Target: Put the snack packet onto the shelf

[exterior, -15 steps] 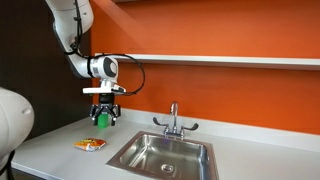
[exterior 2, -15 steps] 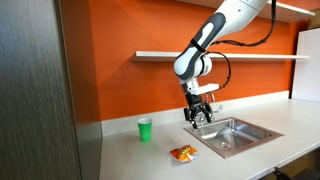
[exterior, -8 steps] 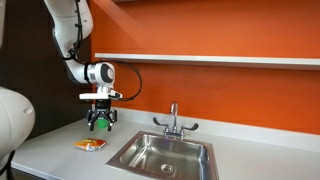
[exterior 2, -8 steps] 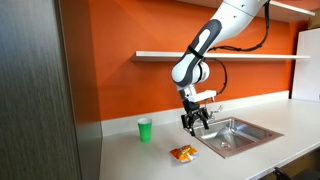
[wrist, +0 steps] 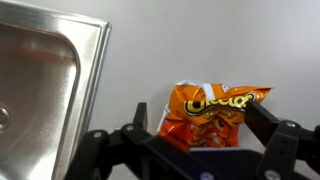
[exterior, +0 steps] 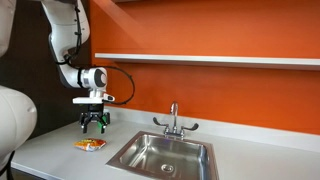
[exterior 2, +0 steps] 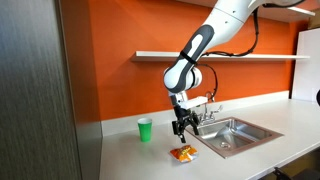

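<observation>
The snack packet (exterior: pixel 90 144) (exterior 2: pixel 183 153) is a flat orange Cheetos bag lying on the grey countertop (exterior: pixel 60 158), left of the sink. In the wrist view it (wrist: pixel 208 112) lies between my spread fingers. My gripper (exterior: pixel 95 126) (exterior 2: pixel 181 127) (wrist: pixel 200 120) is open and empty, pointing down a short way above the packet. The shelf (exterior: pixel 200 59) (exterior 2: pixel 215 55) is a long thin white board across the orange wall, well above the gripper.
A steel sink (exterior: pixel 165 156) (exterior 2: pixel 236 133) (wrist: pixel 40 90) with a faucet (exterior: pixel 173 118) sits beside the packet. A small green cup (exterior 2: pixel 145 129) stands on the counter near the wall. A dark cabinet panel (exterior 2: pixel 35 90) borders the counter's end.
My gripper has moved sideways away from the sink and lower, ending above the snack packet. It stays open. The packet has not moved.
</observation>
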Action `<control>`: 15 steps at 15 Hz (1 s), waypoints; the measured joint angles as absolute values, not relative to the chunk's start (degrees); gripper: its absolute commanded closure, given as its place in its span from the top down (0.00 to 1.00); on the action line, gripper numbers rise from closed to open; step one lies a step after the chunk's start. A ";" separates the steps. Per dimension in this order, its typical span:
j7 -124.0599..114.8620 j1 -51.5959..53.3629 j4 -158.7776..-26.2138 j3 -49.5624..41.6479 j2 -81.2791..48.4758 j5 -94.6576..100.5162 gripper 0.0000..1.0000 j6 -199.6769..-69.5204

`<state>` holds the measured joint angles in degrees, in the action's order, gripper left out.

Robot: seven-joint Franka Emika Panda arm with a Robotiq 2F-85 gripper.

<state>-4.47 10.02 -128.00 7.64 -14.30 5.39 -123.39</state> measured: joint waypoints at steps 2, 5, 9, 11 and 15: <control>-4.47 10.28 -127.53 7.77 -15.38 4.98 1.00 -123.74; -4.43 10.39 -126.99 7.78 -16.96 4.43 1.00 -124.32; -4.41 10.41 -126.48 7.81 -18.88 4.08 1.00 -125.15; -4.41 10.42 -126.24 7.81 -19.49 4.08 1.00 -125.45; -4.41 10.42 -126.01 7.80 -19.70 4.08 1.00 -125.47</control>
